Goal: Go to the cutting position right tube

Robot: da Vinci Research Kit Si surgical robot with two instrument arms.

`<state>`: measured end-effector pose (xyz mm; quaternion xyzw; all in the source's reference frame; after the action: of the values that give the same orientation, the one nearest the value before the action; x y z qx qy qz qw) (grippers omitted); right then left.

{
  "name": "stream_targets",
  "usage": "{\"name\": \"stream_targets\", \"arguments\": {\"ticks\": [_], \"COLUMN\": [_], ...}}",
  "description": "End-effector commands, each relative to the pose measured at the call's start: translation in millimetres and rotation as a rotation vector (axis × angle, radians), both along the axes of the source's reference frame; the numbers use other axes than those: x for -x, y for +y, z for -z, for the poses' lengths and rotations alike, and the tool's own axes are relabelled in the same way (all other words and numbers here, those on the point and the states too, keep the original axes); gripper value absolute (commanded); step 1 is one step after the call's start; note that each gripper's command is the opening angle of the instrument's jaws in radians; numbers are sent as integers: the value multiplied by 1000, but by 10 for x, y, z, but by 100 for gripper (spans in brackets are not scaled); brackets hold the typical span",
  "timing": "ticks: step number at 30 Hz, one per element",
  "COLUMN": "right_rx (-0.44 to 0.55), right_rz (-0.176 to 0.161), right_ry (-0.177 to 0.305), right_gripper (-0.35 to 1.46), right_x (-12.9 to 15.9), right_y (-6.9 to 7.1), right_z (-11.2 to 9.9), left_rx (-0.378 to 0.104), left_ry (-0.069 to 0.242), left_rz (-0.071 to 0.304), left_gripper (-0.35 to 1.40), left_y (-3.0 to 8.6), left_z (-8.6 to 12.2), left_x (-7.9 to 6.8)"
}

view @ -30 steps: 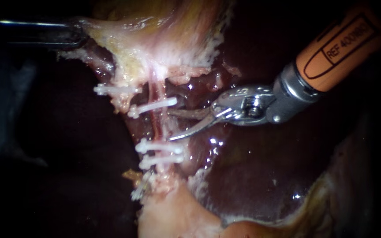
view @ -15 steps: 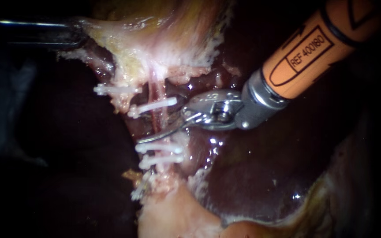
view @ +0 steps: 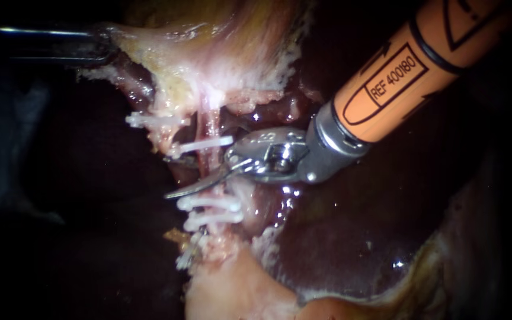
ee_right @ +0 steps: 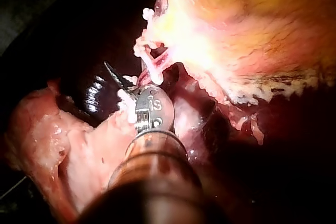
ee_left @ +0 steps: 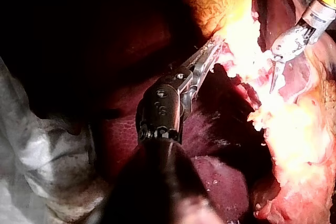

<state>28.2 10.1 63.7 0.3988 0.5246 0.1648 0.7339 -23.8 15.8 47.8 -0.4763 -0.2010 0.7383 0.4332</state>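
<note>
In the endoscope view, the right instrument [view: 171, 176] is coming in from the upper right on its orange shaft. Its two thin blades are standing open, and the right tube [view: 211, 125] is running between them. One blade is lying in front of the tube and the other is poking out behind it. The blades are sitting between an upper clip [view: 204, 144] and two lower clips [view: 210, 204] on that tube. Another clip [view: 149, 120] is sitting further left. The left instrument [view: 105, 46] is reaching in from the left, and its jaws are pinching the edge of the pale gallbladder [view: 208, 53]. The dark liver [view: 339, 237] is lying under it all.

In the left wrist view, the left instrument's jaws are clamping the pale gallbladder edge just ahead. The right instrument is showing beyond, with one blade pointing into the pale tissue.

In the right wrist view, the right instrument's metal head is sitting right by the white clips. One dark blade is sticking out past them, and the other blade is hiding behind the tissue
</note>
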Motion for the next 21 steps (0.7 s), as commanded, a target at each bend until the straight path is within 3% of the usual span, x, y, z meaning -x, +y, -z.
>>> {"name": "stream_targets", "arguments": {"ticks": [1, 6, 13, 21], "right_rx": [-5, -35, -60, -66], "right_rz": [6, 24, 0, -3], "right_ry": [11, 63, 111, 117], "right_gripper": [128, 124, 124, 124], "right_x": [0, -4, -5, -2], "right_y": [-2, -9, 0, 4], "right_z": [6, 36, 71, 78], "left_rx": [0, 0, 0, 0], "left_ry": [0, 0, 0, 0], "left_rz": [0, 0, 0, 0], "left_gripper": [-35, -35, -35, -35], "left_y": [0, 0, 0, 0], "left_z": [0, 0, 0, 0], "left_x": [0, -1, -1, -1]}}
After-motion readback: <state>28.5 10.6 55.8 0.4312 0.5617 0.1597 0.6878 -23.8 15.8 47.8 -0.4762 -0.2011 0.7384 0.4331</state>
